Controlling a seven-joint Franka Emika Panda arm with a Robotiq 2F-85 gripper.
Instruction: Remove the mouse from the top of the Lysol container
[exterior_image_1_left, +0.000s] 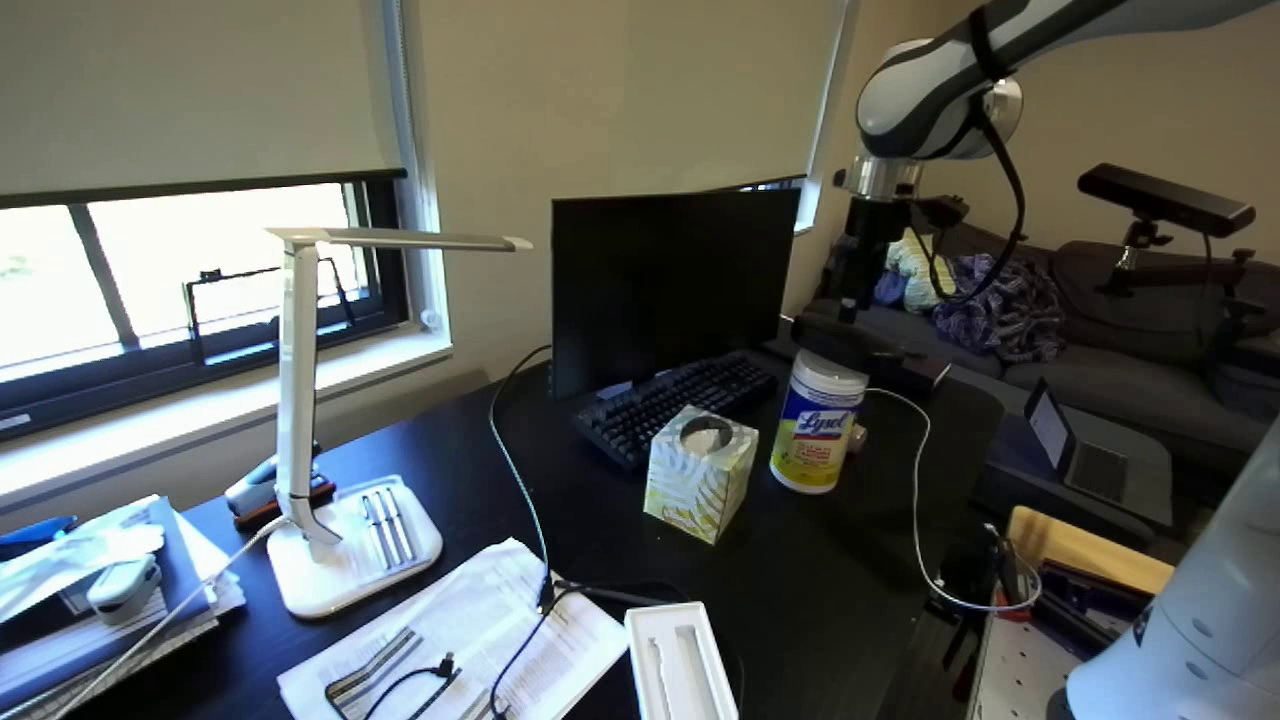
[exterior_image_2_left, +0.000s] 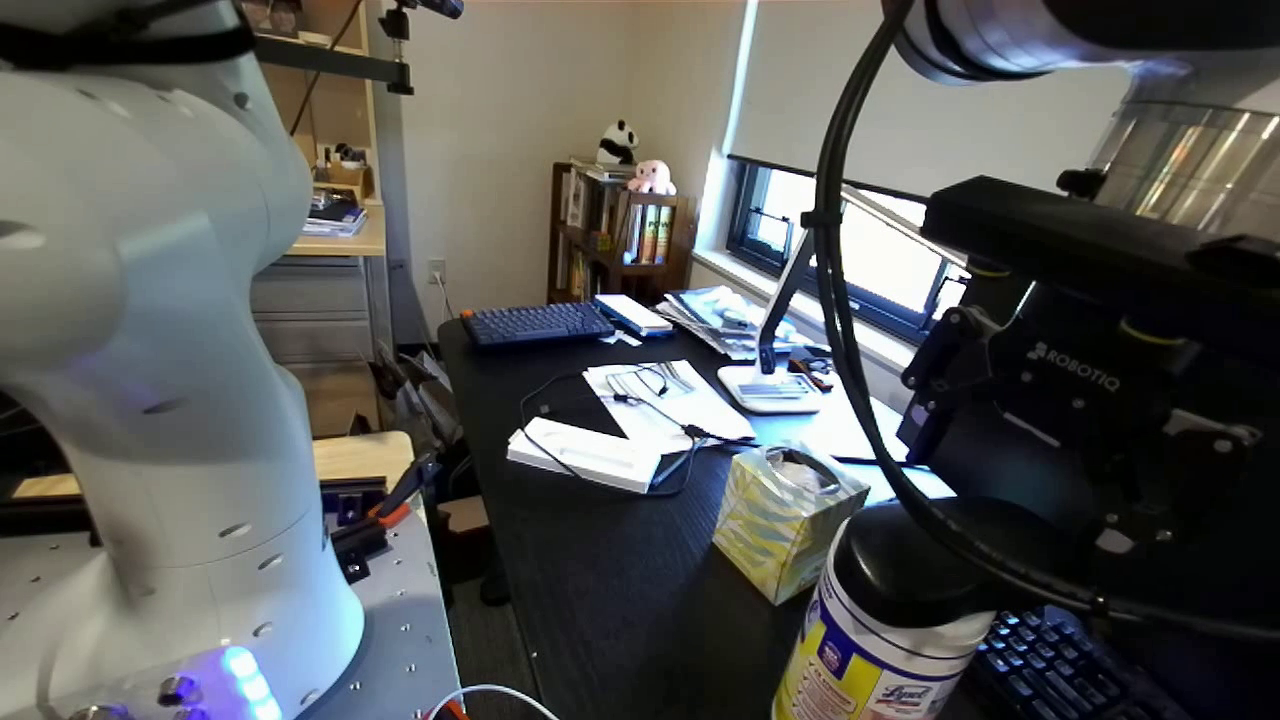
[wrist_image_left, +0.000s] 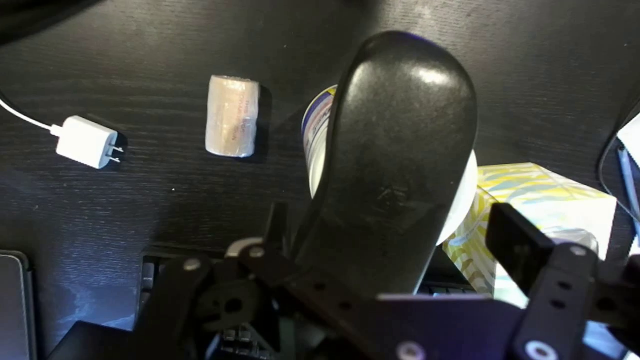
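Note:
The mouse (wrist_image_left: 395, 140) is black, long and curved, and it lies across the top of the Lysol container (exterior_image_1_left: 815, 425), its ends jutting past the rim. In both exterior views the canister stands upright on the dark desk, with a yellow lower body and white top. My gripper (wrist_image_left: 392, 220) is just above the mouse, pointing down, jaws wide apart. In the wrist view one end of the mouse runs between the fingers; a gap shows on the right side, while the left finger (wrist_image_left: 276, 225) looks close to its edge. Whether that finger touches is unclear. The fingertips are dark in both exterior views.
A patterned tissue box (exterior_image_1_left: 700, 475) stands close beside the canister. Behind are a keyboard (exterior_image_1_left: 680, 400) and a monitor (exterior_image_1_left: 670, 290). A tan roll (wrist_image_left: 232, 116) and a white charger (wrist_image_left: 86, 142) with its cable lie on the canister's other side.

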